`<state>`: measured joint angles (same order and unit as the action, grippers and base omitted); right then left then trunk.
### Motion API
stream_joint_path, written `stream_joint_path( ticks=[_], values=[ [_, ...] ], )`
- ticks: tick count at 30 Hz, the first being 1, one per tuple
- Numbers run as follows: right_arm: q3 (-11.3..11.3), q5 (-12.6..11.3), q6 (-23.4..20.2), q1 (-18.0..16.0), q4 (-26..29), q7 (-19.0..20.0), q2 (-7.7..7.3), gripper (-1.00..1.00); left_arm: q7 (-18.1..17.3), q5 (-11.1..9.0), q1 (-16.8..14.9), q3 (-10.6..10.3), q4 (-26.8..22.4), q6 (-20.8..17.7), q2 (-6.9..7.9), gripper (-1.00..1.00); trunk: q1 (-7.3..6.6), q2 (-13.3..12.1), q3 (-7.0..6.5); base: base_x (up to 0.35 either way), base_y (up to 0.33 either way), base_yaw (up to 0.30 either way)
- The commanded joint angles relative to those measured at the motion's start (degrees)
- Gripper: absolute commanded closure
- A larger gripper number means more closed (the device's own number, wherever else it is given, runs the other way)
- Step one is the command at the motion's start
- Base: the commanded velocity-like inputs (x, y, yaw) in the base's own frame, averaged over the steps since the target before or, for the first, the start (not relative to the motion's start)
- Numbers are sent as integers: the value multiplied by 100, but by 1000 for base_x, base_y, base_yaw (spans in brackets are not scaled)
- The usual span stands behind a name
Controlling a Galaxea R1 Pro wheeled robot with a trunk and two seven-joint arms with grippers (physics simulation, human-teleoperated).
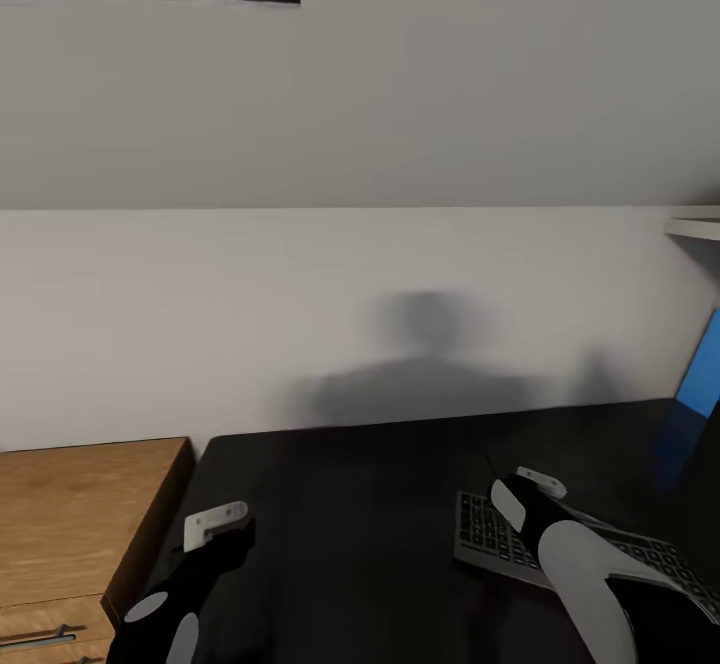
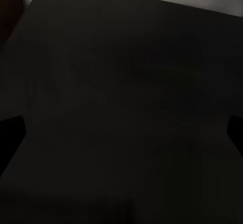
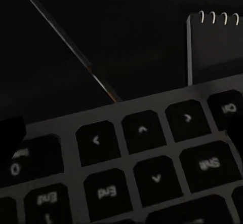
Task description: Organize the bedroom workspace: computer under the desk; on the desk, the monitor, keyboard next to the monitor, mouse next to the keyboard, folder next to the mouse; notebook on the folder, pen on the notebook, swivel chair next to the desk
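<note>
Beneath right claw, keyboard on desk.

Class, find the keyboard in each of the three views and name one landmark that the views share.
Head view: the keyboard lies at lower right, partly under the right arm.
Left wrist view: no keyboard, just dark desk top.
Right wrist view: its arrow keys cover the lower half.
Shared landmark: the black desk top.
</note>
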<state>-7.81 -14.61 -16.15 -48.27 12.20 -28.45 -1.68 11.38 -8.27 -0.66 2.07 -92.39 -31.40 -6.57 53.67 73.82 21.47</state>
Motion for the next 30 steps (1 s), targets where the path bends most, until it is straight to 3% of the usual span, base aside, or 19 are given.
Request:
stream_joint_path(
  ticks=[1, 30],
  values=[
    [-37, -112, -26, 2, 2, -11, 4, -100, 39, -61, -5, 2, -7, -24, -2, -100, 0, 4, 8, 0, 50, 0],
    [-36, -116, 57, 2, 4, 95, 11, -100, 38, -63, -5, 11, -7, -24, -2, -100, 0, 4, 8, 0, 32, 0]
  ],
)
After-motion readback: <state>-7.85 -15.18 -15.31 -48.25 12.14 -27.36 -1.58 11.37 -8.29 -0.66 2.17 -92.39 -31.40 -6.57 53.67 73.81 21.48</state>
